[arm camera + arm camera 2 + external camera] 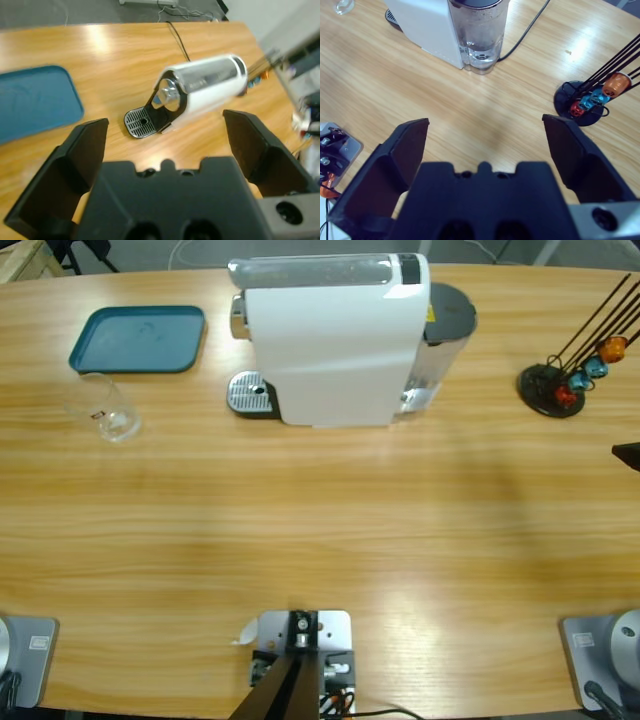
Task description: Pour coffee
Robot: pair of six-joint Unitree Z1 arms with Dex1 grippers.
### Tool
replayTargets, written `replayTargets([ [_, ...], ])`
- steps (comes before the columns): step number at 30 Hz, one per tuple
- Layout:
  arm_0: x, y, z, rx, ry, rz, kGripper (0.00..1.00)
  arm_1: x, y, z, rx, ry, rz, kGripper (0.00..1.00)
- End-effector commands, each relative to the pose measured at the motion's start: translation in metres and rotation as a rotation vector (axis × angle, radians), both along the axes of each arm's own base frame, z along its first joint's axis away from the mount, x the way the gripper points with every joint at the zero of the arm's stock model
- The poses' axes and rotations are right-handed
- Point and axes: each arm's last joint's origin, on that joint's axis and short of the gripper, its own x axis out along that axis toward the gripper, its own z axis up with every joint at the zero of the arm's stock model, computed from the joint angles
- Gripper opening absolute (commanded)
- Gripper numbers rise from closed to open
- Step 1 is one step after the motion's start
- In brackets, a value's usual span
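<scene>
A long wooden bench point(320, 530) is seen from above, with a white coffee machine point(335, 340) standing near its far edge. A drip grate point(250, 395) sits at the machine's left foot. Left of the machine lie a teal tray point(138, 338) and, just in front of the tray, a clear glass point(105, 408). No coffee can be made out in the glass. Right of the machine stands a capsule rack point(560, 385). The left pincer point(165, 145) and right pincer point(485, 145) are both spread wide, nothing held.
</scene>
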Motion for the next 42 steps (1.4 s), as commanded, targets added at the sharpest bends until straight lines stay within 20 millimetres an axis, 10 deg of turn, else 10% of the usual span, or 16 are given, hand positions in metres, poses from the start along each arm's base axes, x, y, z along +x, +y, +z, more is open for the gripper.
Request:
replayTargets([
  [1, 0.067, -0.035, -0.044, -0.083, 0.320, 0.020, 0.971, 0.002, 0.001, -0.009, -0.005, 0.030, -0.002, 1.000],
  [12, 0.114, -0.079, -0.082, -0.104, 0.440, -0.089, 0.895, 0.003, 0.002, -0.009, -0.007, 0.033, -0.003, 1.000],
  [27, 0.120, -0.107, -0.094, -0.157, 0.447, -0.101, 0.746, 0.006, 0.004, -0.009, -0.012, 0.041, -0.003, 1.000],
  [37, 0.117, -0.108, -0.090, -0.174, 0.451, -0.142, 0.011, 0.008, 0.005, -0.009, -0.016, 0.049, -0.003, 1.000],
  [42, 0.117, -0.109, -0.094, -0.176, 0.468, -0.163, 0.000, 0.009, 0.005, -0.009, -0.016, 0.050, -0.003, 1.000],
])
